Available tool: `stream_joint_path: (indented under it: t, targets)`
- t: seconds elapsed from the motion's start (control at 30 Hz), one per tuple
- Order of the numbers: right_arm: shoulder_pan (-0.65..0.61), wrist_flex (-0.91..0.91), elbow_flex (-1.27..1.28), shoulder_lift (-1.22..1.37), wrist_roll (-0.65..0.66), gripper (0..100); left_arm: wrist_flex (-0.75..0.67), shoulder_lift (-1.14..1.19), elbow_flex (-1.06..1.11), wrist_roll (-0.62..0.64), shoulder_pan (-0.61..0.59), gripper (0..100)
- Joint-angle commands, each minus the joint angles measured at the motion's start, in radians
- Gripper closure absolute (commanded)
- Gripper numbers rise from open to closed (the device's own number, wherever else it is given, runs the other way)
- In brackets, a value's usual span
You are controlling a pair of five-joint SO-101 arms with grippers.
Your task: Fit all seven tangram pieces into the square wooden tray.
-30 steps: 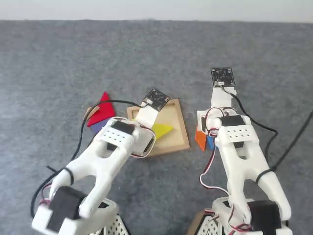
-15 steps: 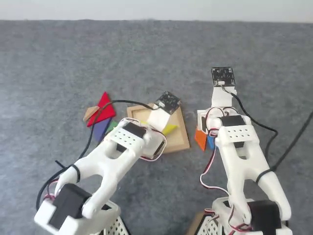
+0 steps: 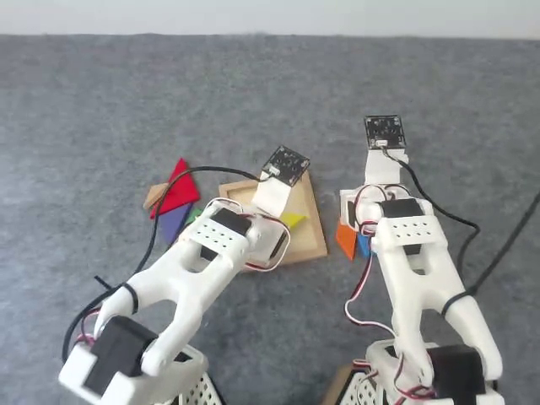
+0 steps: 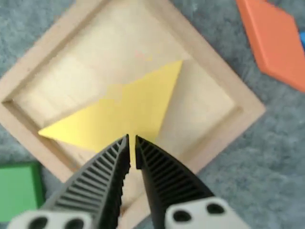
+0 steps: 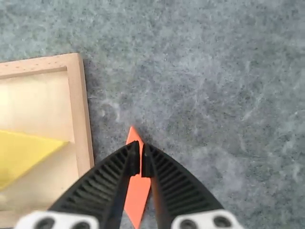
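Observation:
The square wooden tray [image 3: 297,256] lies between the two arms. A yellow triangle [image 4: 128,107] lies flat inside it; in the high view a corner of the yellow triangle [image 3: 294,220] sticks out from under the left arm. My left gripper [image 4: 132,139] is shut, its tips over the triangle's edge. My right gripper [image 5: 141,145] is shut just above an orange piece [image 5: 137,191] on the carpet beside the tray [image 5: 79,109]. A blue piece [image 3: 363,245] lies next to the orange piece [image 3: 344,239].
Left of the tray, a red triangle [image 3: 179,190], a tan piece [image 3: 156,197], a purple piece [image 3: 173,222] and a green piece [image 4: 16,191] lie close together on the grey carpet. Open carpet stretches behind the tray and far right.
My left arm has swung to the right across the tray, and the yellow triangle has shifted a little to the right with it. The right arm has kept still.

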Motion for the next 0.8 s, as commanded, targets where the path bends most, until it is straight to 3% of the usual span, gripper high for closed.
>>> stream_joint_path:
  t: [0.0,0.17,0.27,0.37,0.6,0.77]
  targets:
    - [-0.012,0.005,-0.005,-0.027,-0.003,99.1,0.104,-0.110,-0.033,-0.005,-0.049,99]
    - [-0.202,0.024,-0.003,-0.019,0.109,99.1,0.077,-0.457,0.127,0.055,-0.344,99]
    - [-0.300,0.016,0.006,-0.015,0.112,99.1,0.040,-0.689,0.245,0.107,-0.552,99]
    - [-0.371,-0.039,0.032,-0.013,0.109,99.1,0.032,-0.835,0.325,0.114,-0.687,99]
    - [-0.475,-0.134,0.029,0.139,0.054,99.1,0.009,-0.810,0.346,0.114,-0.750,99]
    - [-0.473,-0.068,-0.064,0.229,0.054,99.1,-0.025,-0.724,0.321,0.114,-0.752,99]
